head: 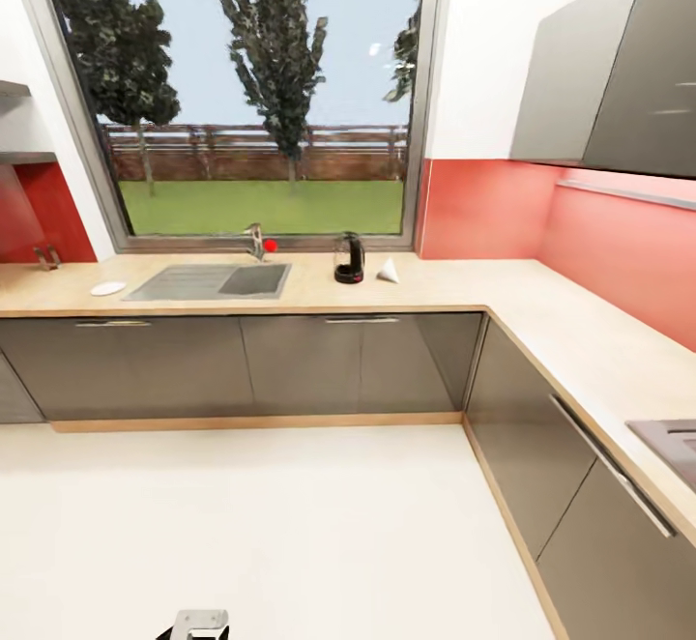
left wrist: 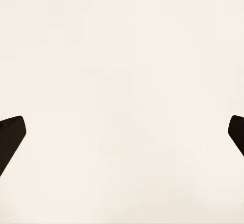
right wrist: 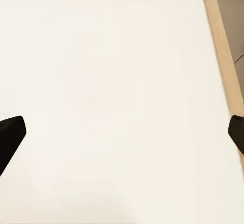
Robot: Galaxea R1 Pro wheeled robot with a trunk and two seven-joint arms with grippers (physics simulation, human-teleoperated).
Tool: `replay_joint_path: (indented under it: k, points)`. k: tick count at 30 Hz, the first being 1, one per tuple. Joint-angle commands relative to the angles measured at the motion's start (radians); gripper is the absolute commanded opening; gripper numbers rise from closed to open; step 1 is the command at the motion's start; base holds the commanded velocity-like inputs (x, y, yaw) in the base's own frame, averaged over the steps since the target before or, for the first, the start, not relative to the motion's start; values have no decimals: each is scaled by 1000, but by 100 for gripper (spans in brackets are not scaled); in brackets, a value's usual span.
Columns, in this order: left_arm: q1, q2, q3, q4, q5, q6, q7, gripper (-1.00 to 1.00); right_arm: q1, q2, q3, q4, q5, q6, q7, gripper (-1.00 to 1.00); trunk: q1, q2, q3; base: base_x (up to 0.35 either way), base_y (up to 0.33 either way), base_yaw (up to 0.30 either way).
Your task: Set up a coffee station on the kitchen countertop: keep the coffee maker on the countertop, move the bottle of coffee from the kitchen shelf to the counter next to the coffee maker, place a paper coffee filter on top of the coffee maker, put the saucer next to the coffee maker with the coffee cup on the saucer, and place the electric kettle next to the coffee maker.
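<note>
The kitchen countertop (head: 435, 287) runs under the window and turns down the right side. On it, right of the inset sink (head: 213, 282), stands the electric kettle (head: 349, 259), glass with a black handle and base. The paper coffee filter (head: 388, 271), a small white cone, lies just right of the kettle. The saucer (head: 107, 288) rests left of the sink. My left gripper (left wrist: 122, 137) is open over pale floor, with nothing between its fingers. My right gripper (right wrist: 122, 137) is also open over the floor. The coffee maker, bottle, cup and shelf are out of view.
Grey cabinet fronts (head: 300, 360) sit under the worktop, with a wooden plinth (right wrist: 223, 56) at floor level. A faucet (head: 254, 239) stands behind the sink. Grey wall cabinets (head: 619, 70) hang at upper right, and a hob corner (head: 672, 442) shows on the right counter. Wide pale floor (head: 271, 524) lies ahead.
</note>
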State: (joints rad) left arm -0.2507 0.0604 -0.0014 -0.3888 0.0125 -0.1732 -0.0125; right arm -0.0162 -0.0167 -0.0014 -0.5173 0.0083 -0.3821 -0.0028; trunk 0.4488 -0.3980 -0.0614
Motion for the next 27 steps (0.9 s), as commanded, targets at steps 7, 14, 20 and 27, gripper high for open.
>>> replay_joint_path:
  k: [7, 14, 20, 27]
  points:
    - [-1, 0, 0, 1, 1, -3, -1, 100, -1, 0, 0, 0, 1, -3, 0, 100, 1, -2, -2, 334, 146, 0]
    - [-1, -1, 0, 1, 0, -3, -1, 100, -1, 0, 0, 0, 1, -3, 0, 100, 1, -2, -2, 334, 136, 0]
    - [-1, -1, -1, 1, -3, -3, -1, 100, -1, 0, -1, 0, 1, -3, 0, 100, 1, -2, -2, 335, 61, 0]
    - [-1, -1, -1, 1, -4, -3, -1, 100, -1, 0, -2, 0, 1, -3, 0, 100, 1, -2, -2, 335, 4, 0]
